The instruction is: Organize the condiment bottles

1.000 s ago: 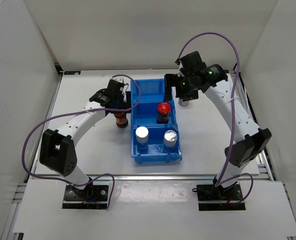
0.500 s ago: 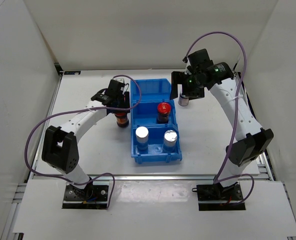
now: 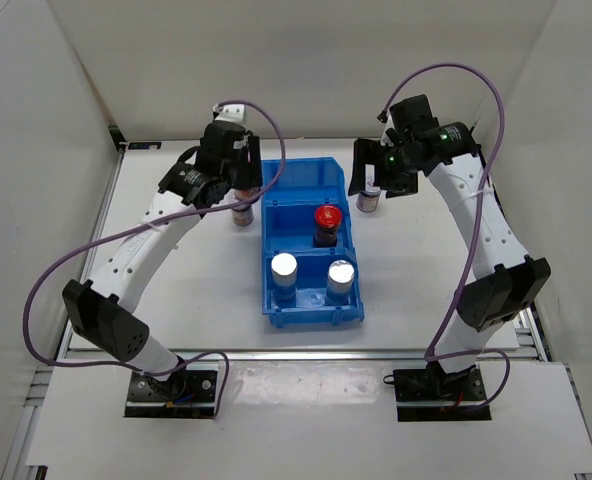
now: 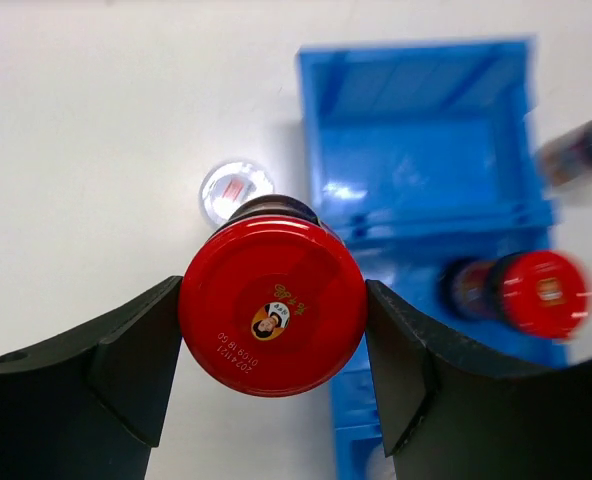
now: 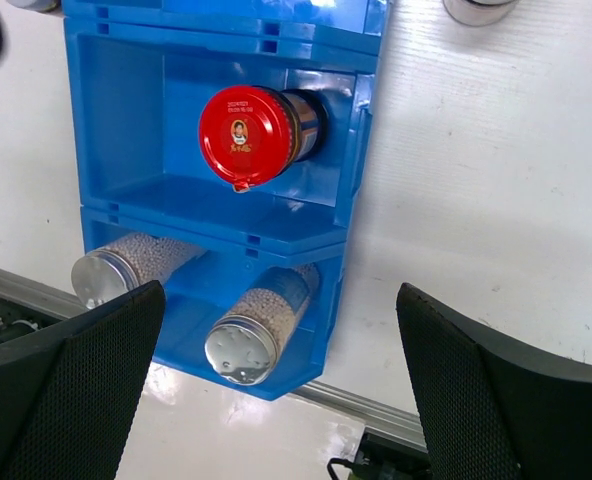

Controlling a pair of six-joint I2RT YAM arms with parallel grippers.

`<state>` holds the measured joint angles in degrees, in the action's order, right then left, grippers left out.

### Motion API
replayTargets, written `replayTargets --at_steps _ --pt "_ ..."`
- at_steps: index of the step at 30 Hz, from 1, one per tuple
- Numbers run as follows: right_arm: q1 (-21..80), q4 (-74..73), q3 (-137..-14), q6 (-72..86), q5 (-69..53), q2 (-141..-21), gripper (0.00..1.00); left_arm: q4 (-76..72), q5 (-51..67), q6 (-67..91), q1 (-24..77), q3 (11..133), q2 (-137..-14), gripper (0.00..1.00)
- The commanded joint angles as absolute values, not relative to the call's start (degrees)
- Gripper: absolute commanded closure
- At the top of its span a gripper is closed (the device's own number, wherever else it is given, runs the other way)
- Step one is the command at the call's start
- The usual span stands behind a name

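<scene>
- Left wrist: red-capped jar (image 4: 272, 306) clamped between left fingers (image 4: 126, 365), cap touching both, at 9 o'clock of blue bin (image 4: 416, 130).
- Right fingers (image 5: 86, 370) spread, empty, right of blue bin; second red-capped jar (image 5: 248, 134) in its middle compartment.

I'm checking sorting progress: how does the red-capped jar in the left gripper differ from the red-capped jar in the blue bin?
The held red-capped jar is clamped in the left gripper, outside the blue bin on its left. The binned red-capped jar stands free in the middle compartment. The held one is not yet placed, while the binned one looks sorted. Both have red caps with a small portrait print and dark bodies.
</scene>
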<state>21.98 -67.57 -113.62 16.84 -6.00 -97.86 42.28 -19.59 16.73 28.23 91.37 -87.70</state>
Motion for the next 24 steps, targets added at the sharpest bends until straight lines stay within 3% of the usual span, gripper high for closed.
replayTargets --at_steps 1,8,24 --pt "21.27 -68.47 -112.94 16.25 -7.29 -96.33 0.00 37.88 -21.37 16.52 31.72 98.51 -83.84 0.89" --pt "20.21 -68.47 -110.93 16.26 -8.35 -96.86 0.00 37.88 -13.80 18.36 36.29 100.46 -89.64 0.89" --pt "19.69 -68.47 -103.01 17.31 -8.88 -92.81 0.00 31.74 -15.03 19.16 38.14 89.74 -97.55 0.89"
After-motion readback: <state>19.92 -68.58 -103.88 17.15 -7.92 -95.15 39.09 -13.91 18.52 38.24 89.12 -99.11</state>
